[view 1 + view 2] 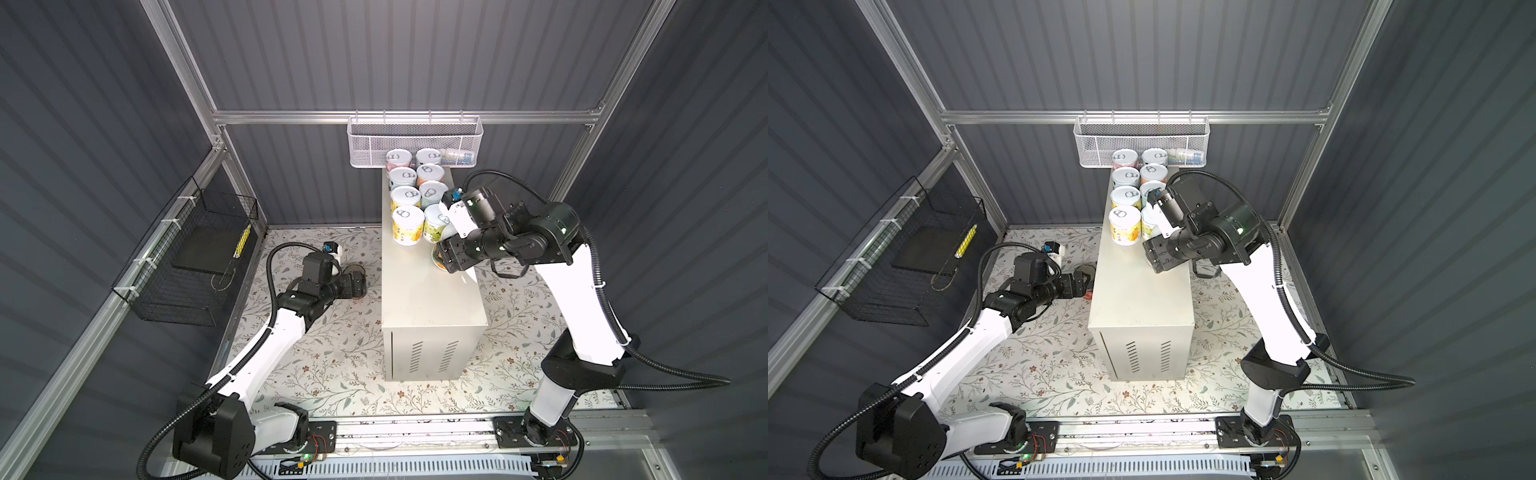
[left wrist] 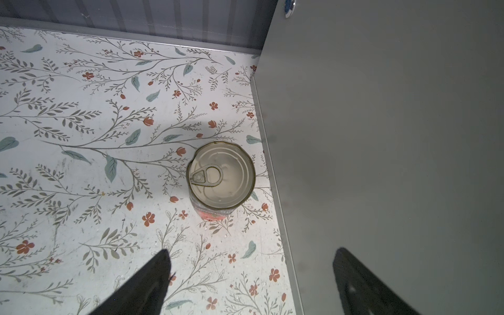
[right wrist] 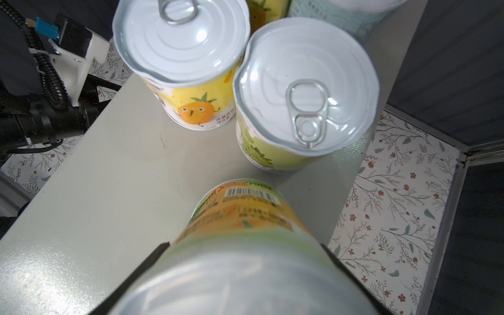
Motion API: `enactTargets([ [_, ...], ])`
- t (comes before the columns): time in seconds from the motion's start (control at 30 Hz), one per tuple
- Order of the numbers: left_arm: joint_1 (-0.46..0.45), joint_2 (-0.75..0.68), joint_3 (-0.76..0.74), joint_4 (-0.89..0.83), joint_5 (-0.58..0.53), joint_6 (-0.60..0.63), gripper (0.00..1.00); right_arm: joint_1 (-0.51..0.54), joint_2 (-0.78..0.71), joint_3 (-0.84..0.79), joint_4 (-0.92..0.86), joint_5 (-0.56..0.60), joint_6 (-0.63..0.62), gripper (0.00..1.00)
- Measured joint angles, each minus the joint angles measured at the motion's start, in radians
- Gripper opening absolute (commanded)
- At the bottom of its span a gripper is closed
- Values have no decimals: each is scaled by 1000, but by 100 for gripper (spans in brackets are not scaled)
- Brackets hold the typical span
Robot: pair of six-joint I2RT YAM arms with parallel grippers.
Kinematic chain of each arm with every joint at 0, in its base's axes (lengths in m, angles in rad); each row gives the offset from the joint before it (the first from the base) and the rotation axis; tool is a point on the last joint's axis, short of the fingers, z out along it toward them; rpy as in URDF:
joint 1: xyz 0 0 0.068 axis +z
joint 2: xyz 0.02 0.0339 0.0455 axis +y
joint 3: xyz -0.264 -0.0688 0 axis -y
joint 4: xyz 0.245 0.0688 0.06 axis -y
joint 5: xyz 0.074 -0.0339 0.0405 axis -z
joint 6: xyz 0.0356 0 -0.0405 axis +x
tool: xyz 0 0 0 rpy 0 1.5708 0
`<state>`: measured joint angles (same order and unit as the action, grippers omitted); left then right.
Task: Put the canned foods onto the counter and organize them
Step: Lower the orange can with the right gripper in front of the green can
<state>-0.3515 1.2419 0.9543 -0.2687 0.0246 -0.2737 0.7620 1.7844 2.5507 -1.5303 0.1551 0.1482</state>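
Eight pull-tab tins [image 1: 405,195] stand upright in two close-packed rows of four at the far end of the counter [image 1: 428,299], the cream cabinet in the middle of the cell, seen in both top views. At the near end of the right-hand row, by the counter's right edge, the right gripper [image 3: 244,246] has its jaws clamped around the upper body of an orange-labelled tin [image 3: 245,212]. The tin's lid faces the wrist camera and its base points down at the counter top, just beside a yellow-green tin [image 3: 305,114]; whether the base touches the top cannot be told. Below the counter's left flank, a lone can [image 2: 221,174] with a gold-rimmed lid stands upright on the floral floor [image 2: 81,163], just beside the counter's side wall but apart from it. The left gripper [image 2: 251,257] hangs over that floor near the can, jaws spread wide with nothing between them.
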Motion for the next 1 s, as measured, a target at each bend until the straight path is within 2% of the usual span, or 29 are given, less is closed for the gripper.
enactTargets([
  [0.1,0,0,0,0,3,0,95,0,5,0,11,10,0,81],
  [0.4,0,0,0,0,2,0,95,0,13,0,12,23,-9,98],
  [1.0,0,0,0,0,2,0,95,0,-37,1,70,9,-14,99],
])
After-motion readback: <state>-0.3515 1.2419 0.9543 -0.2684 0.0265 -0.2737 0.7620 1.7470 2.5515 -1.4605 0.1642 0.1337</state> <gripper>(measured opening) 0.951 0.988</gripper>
